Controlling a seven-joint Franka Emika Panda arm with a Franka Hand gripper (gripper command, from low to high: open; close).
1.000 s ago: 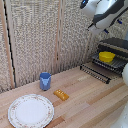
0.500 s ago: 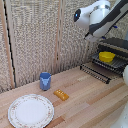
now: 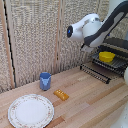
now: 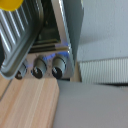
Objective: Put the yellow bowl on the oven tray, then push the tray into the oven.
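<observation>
The yellow dish [image 3: 106,56] sits on the baking sheet [image 3: 116,63], which juts out of the oven [image 3: 119,44] at the exterior view's right. My grabber [image 3: 86,48] hangs above and to the left of the dish, apart from it; its fingers are too small and dark to read. In the wrist view a slice of the yellow dish [image 4: 10,4] shows at a corner, above the ribbed baking sheet [image 4: 20,37] and the oven [image 4: 67,25] front with its three knobs. No fingers show in that view.
The oven's slatted door panel [image 3: 95,72] lies open below the sheet. On the wooden table [image 3: 85,107] stand a blue cup [image 3: 45,80], a small orange block [image 3: 61,94] and a large patterned plate [image 3: 31,110]. A woven screen backs the scene.
The arm has swung down and toward the exterior view's left from the top right corner. The yellow dish and baking sheet have stayed put.
</observation>
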